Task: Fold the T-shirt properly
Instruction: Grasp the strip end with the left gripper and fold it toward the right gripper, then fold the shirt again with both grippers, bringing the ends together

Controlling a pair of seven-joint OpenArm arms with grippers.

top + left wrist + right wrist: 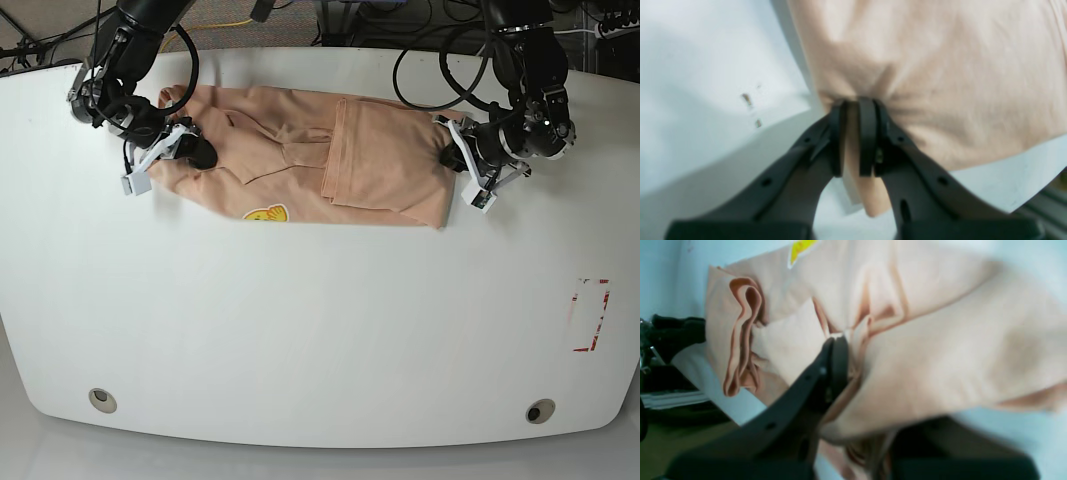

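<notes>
The peach T-shirt [370, 160] lies crumpled across the far part of the white table [320, 330], its yellow smiley print [265, 214] near its front edge. In the base view my left gripper [452, 160] sits at the shirt's right end. The left wrist view shows that gripper [852, 106] shut on a pinch of the T-shirt [940, 66]. My right gripper [195, 150] is at the shirt's left end. In the right wrist view the cloth [940, 340] puckers at this gripper [843, 340], which is shut on it. One finger [836, 353] shows; cloth covers the other.
A red-marked patch [592, 315] lies on the table at the right. Two round holes [100, 399] [540, 411] sit near the front edge. Cables run behind the far edge. Both arms reach in from the back.
</notes>
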